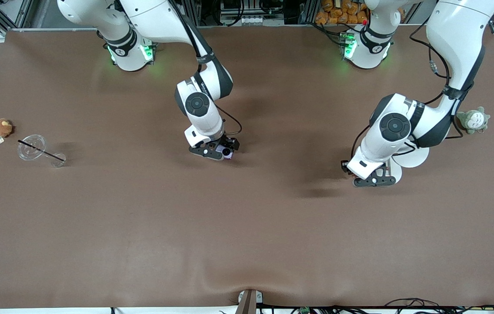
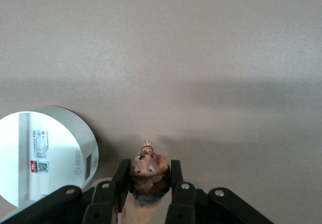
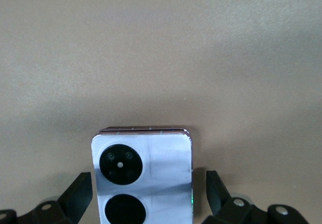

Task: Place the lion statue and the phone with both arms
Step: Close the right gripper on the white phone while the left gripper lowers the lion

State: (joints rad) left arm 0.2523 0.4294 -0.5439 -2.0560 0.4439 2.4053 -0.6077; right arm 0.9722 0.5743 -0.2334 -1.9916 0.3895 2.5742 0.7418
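Glossy mirror-like phone point(image 3: 142, 178) face; matt brown tabletop point(image 1: 247, 226).

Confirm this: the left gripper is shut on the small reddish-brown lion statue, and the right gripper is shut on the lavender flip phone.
Not quite. The right wrist view shows the right gripper open, its fingers standing clear of both sides of the square lavender flip phone. The rest holds: the left wrist view shows the left gripper shut on the small reddish-brown lion statue.

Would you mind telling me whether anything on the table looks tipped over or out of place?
No: toward the right arm's end, the clear cup stands upright, its black straw standing in it, beside the brown plush toy. Nothing looks spilled.
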